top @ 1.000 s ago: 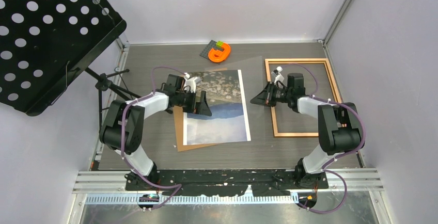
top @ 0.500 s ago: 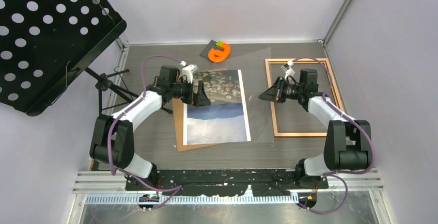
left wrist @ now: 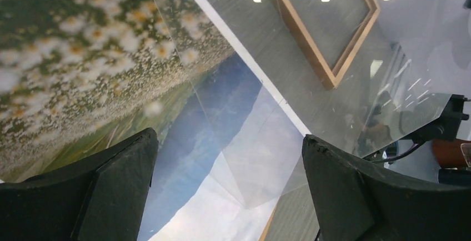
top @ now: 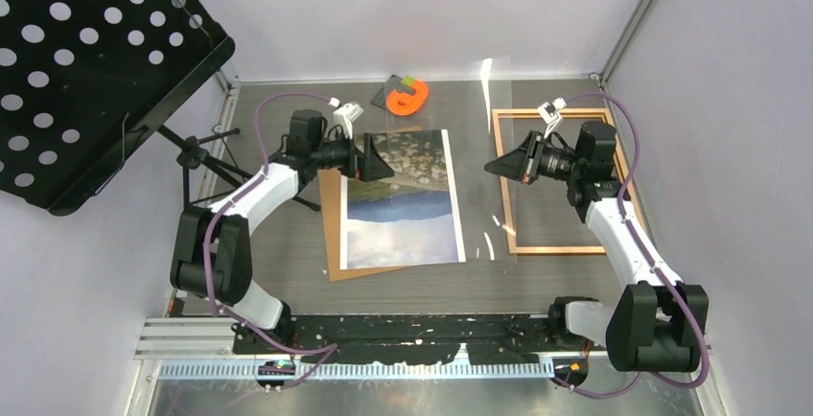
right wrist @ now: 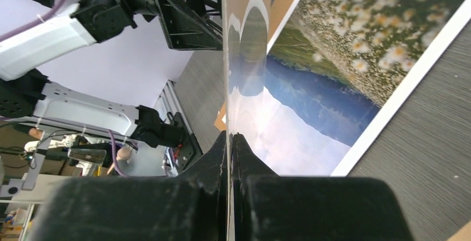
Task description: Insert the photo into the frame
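Observation:
The photo [top: 403, 200] lies face up at the table's middle, on the brown backing board [top: 333, 234]. It also shows in the left wrist view [left wrist: 83, 58] and the right wrist view [right wrist: 355, 58]. The light wooden frame [top: 556, 248] lies flat on the right [left wrist: 311, 41]. My right gripper [top: 494, 165] [right wrist: 230, 141] is shut on the clear transparent sheet [top: 487, 79] and holds it tilted on edge, raised between photo and frame [right wrist: 228, 58] [left wrist: 333, 113]. My left gripper [top: 374, 162] [left wrist: 230, 185] is open and empty, hovering over the photo's upper left part.
An orange part [top: 409, 98] sits on a small grey plate at the back. A black perforated music stand [top: 86, 61] on a tripod [top: 206, 162] overhangs the left side. Walls close in the back and both sides.
The right gripper has lifted the clear sheet off the table and tilted it up, drawing back to the right. The left gripper has shifted a little farther back, still open.

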`<state>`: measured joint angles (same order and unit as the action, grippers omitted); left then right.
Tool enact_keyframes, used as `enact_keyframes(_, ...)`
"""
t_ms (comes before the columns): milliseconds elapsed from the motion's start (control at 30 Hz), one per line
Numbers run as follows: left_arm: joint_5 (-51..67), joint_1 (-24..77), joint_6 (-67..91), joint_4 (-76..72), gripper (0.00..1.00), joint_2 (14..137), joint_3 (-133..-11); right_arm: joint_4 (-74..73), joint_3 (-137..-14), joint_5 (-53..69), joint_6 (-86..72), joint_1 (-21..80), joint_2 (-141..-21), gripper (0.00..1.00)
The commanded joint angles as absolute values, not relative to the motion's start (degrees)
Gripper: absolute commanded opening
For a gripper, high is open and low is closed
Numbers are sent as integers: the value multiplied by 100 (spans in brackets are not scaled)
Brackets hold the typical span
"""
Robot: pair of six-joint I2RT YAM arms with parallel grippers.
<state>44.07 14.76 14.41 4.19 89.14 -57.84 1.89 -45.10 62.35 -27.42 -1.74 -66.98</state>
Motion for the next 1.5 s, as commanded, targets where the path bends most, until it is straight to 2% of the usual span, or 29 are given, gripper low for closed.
enact_keyframes(0, 5004, 1437, 1775, -743, 99, 8933, -5666, 961, -4595, 6531, -3485, -182, -6488, 6)
enact_keyframes(433, 5798, 1433, 3349, -3097, 99, 9567, -5382, 2203, -4383, 6691, -4659, -176, -6359, 6)
enact_keyframes(533, 6013, 1441, 3965, -3697, 90, 9624, -5299, 2223, -4333, 6658, -4604, -176, -6387, 6)
enact_keyframes(633, 6191, 1470, 4455, -4141, 77, 9667, -5286, 2232, -4293, 6638, -4567, -180, -6477, 6)
enact_keyframes(933, 6404, 1600, 5079, -4661, 39, 9619, -5184, 2095, -4272, 6570, -4329, -183, -6504, 6)
enact_keyframes(1033, 6415, 1600, 5185, -4729, 30, 9605, -5183, 1997, -4242, 6547, -4215, -176, -6521, 6)
enact_keyframes(1167, 6435, 1636, 5394, -4872, 23, 9564, -5216, 1834, -4226, 6510, -3991, -176, -6570, 6)
enact_keyframes(1333, 6582, 1791, 5749, -5174, 26, 9552, -5208, 1843, -4204, 6511, -3937, -180, -6645, 6)
enact_keyframes(1467, 6667, 1843, 6235, -5625, 25, 9657, -5220, 1885, -4186, 6535, -3915, -176, -6666, 6)
